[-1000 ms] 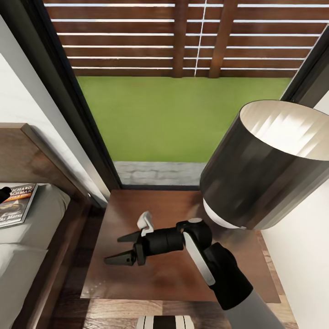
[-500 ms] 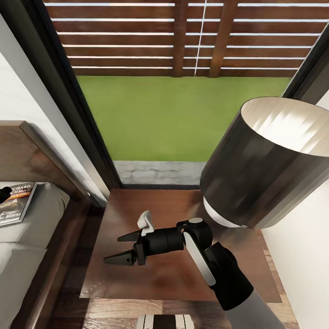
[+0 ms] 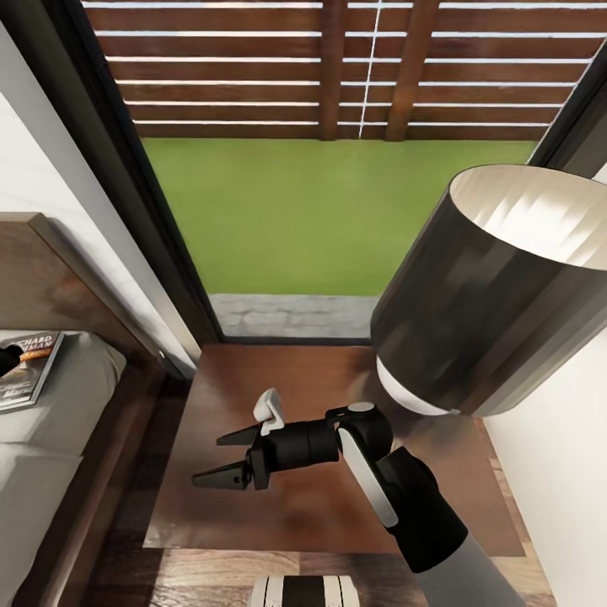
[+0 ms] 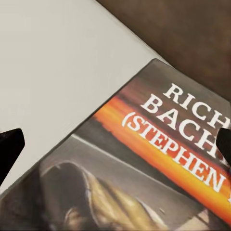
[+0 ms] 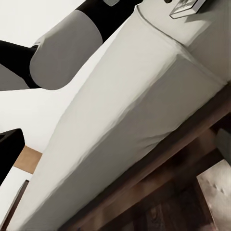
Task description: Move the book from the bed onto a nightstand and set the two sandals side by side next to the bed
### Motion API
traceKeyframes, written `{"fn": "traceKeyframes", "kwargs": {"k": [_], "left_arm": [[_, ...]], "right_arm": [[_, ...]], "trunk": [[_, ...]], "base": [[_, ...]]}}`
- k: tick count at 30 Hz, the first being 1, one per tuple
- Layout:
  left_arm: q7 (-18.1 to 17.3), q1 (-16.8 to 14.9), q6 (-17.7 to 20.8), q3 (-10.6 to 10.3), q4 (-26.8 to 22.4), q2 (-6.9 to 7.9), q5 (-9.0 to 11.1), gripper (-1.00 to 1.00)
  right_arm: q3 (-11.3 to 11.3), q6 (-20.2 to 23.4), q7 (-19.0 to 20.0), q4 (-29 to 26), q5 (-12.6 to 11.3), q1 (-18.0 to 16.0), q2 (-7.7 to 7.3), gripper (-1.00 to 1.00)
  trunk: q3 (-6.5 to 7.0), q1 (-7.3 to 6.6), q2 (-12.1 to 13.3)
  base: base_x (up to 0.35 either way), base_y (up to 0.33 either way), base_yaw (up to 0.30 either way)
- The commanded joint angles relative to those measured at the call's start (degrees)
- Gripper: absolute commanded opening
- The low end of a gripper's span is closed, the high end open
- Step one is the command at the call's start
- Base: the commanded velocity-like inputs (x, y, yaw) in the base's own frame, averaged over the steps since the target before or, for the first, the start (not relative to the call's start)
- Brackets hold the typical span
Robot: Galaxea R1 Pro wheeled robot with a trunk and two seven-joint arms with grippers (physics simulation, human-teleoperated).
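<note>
Grey mattress of the bed (image 3: pixel 72 384) bearing the book (image 3: pixel 25 375) near the headboard; left gripper (image 4: pixel 115 139) hovering spread over its cover, right gripper (image 3: pixel 226 457) parted above the nightstand (image 3: pixel 278 506). Advisably descending squarely, pinching the free edge.

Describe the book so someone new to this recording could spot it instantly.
Start at the bed with the pale grey mattress, left of the window. Near the dark headboard, at the mattress's top corner, lies the book: a thin paperback with white author lettering, an orange strip and a greyish picture, the sole item on the plain mattress.
</note>
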Motion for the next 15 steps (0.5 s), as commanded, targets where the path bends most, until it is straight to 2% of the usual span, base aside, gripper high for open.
{"fn": "traceKeyframes", "kwargs": {"k": [1, 3, 15], "left_arm": [[0.3, 0.0, 0.2, 0.0, -0.1, 0.01, 0.6, 1.0], [0.3, 0.0, 0.2, 0.0, -0.1, -0.01, 0.5, 1.0], [0.3, 0.0, 0.1, 0.0, 0.1, -0.02, 0.5, 1.0]], "right_arm": [[0.0, 0.3, 0.0, 0.0, -0.2, 0.0, 0.01, 1.0], [0.0, 0.3, 0.0, 0.0, -0.2, 0.0, 0.01, 1.0], [0.0, 0.3, 0.0, 0.0, -0.2, 0.0, 0.01, 1.0]], "trunk": [[-0.22, 0.22, -0.4], [-0.58, 0.66, -1.2], [-0.58, 0.66, -1.2]], "base": [[0.0, 0.0, 0.0], [0.0, 0.0, 0.0], [0.0, 0.0, 0.0]]}}
